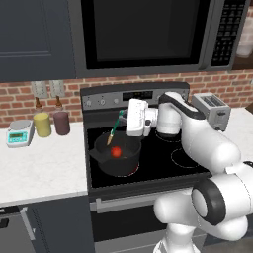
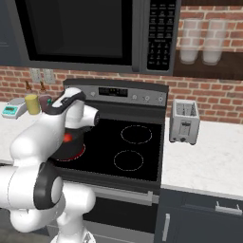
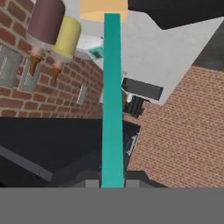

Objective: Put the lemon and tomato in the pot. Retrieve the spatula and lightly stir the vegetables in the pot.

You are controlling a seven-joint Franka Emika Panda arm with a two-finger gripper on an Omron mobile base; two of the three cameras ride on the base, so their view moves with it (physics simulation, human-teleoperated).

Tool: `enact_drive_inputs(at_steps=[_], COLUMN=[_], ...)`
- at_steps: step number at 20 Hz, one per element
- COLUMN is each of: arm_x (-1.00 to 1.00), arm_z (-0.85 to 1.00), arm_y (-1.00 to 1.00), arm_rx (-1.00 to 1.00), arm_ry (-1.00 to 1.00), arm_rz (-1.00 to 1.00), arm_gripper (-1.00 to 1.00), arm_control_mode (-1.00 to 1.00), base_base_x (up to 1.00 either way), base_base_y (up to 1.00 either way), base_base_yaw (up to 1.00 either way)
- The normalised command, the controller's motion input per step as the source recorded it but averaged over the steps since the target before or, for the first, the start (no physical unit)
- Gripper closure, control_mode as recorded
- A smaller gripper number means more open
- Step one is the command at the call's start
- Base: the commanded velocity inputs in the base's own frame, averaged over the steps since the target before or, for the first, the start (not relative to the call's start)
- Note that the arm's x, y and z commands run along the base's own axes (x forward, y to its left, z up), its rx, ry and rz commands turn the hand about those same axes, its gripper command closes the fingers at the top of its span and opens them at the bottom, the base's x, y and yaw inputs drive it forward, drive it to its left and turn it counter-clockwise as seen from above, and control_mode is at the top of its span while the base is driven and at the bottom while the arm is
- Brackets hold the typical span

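Left base view: fingers (image 1: pixel 123 116) clenching the spatula (image 1: pixel 114 128) handle, blade dipping into the pot (image 1: pixel 117 155) | tomato (image 1: pixel 115 152) sitting inside, at stove's front-left corner | risk: hard sweeping may be tipping pot or flicking tomato out.

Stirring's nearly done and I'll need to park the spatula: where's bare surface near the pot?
Bare counter lies left of the pot, in front of the scale and two jars. The right burners are bare up to the toaster. The counter's back edge is crowded.
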Motion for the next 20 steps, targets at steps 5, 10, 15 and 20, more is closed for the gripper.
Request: enact_drive_inputs(at_steps=[5, 10, 15, 20], arm_x=[0.0, 0.0, 0.0, 0.0], arm_z=[-0.17, -0.19, -0.17, -0.26], arm_y=[-0.13, -0.12, -0.03, 0.0], arm_rx=[-0.14, -0.13, -0.05, -0.01], arm_ry=[0.0, 0.0, 0.02, 0.05], arm_rz=[-0.12, -0.1, -0.08, -0.06], arm_gripper=[1.0, 1.0, 1.0, 1.0], arm_control_mode=[-1.0, -1.0, -1.0, -1.0], base_base_x=[0.0, 0.0, 0.0, 0.0], base_base_y=[0.0, 0.0, 0.0, 0.0], base_base_yaw=[0.0, 0.0, 0.0, 0.0])
